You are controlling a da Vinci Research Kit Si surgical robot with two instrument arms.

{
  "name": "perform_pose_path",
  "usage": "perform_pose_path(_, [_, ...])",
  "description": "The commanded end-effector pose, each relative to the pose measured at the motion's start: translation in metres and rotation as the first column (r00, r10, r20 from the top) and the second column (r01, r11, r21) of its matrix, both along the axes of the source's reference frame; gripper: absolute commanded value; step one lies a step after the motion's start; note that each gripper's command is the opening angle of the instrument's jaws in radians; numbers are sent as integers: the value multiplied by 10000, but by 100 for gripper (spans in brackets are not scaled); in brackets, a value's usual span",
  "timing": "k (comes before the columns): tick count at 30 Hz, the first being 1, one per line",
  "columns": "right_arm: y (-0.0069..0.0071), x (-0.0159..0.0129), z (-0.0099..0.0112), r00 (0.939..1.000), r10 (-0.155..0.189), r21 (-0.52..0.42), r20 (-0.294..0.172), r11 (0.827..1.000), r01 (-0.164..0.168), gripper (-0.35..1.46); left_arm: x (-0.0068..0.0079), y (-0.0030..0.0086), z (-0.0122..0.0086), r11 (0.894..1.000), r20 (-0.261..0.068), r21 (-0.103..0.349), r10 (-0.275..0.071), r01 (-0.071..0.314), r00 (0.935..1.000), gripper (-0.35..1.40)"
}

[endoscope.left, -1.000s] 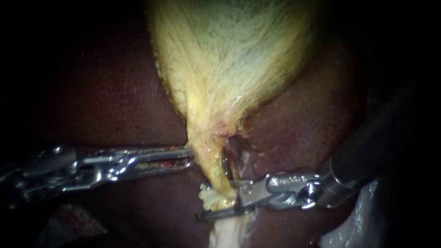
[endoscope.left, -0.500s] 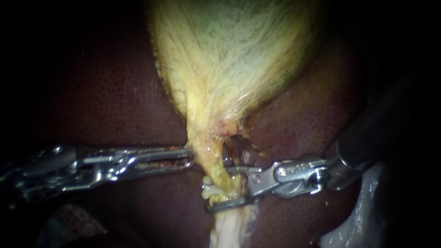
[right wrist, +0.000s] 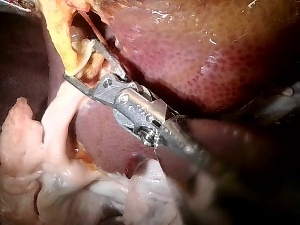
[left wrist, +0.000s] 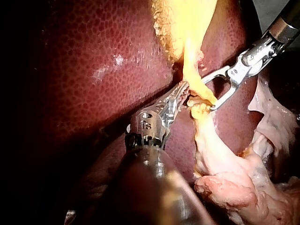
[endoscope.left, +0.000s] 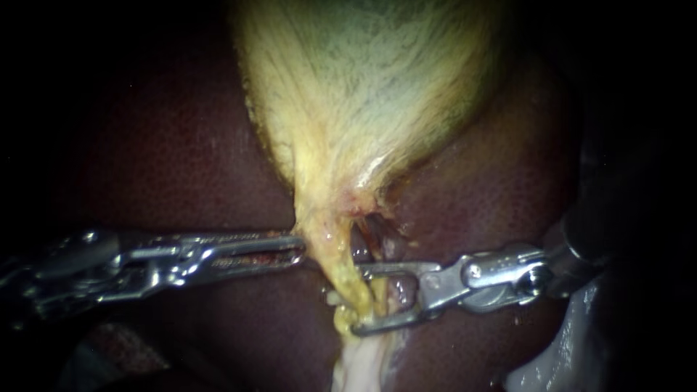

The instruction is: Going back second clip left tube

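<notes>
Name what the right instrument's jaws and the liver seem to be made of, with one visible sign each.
Right instrument: apparently bare polished metal; its open jaws are silvery with bright glints. Liver: probably soft, moist tissue; it is dark red-brown and finely speckled, with a wet sheen in the wrist views.

Right instrument (endoscope.left: 359,299) farther back to the right; open jaws shallower around tube (endoscope.left: 345,279)

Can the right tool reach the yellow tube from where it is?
Probably yes. The right instrument has its jaws open with the yellow tube between them, and nothing sits in the way. It looks as if it is right there.
</notes>
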State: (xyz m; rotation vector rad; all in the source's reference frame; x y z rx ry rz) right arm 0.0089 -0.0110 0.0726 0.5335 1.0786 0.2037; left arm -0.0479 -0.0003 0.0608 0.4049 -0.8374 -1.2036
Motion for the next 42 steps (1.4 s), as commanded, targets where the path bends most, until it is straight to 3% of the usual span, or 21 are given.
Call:
perform_pose_path(1, [0, 1, 0, 10000, 9, 9, 7, 10000, -9, 60, -1, 0, 0, 10000, -3, -2, -4, 4, 10000, -28])
perform_pose_path(14, [-13, 43, 6, 9997, 214, -71, -99, 9997, -214, 60, -3, 0, 1, 10000, -13, -7, -17, 17, 10000, -28])
perform_pose_path(25, [-48, 91, 30, 9979, -488, -55, -427, 9988, 487, 60, -5, 0, 2, 10000, -20, -12, -26, 26, 10000, -28])
perform_pose_path(29, [-55, 93, 32, 9977, -458, 280, -492, 9985, 472, 60, -5, 0, 2, 10000, -21, -12, -28, 28, 10000, -28])
perform_pose_path(36, [-50, 89, 31, 9973, -393, 374, -626, 9984, 416, 60, -5, 0, 2, 10000, -20, -12, -26, 26, 10000, -28])
perform_pose_path(42, [-35, 72, 32, 9971, -400, 489, -646, 9979, 432, 60, -4, -1, 2, 10000, -18, -12, -22, 22, 10000, -28])
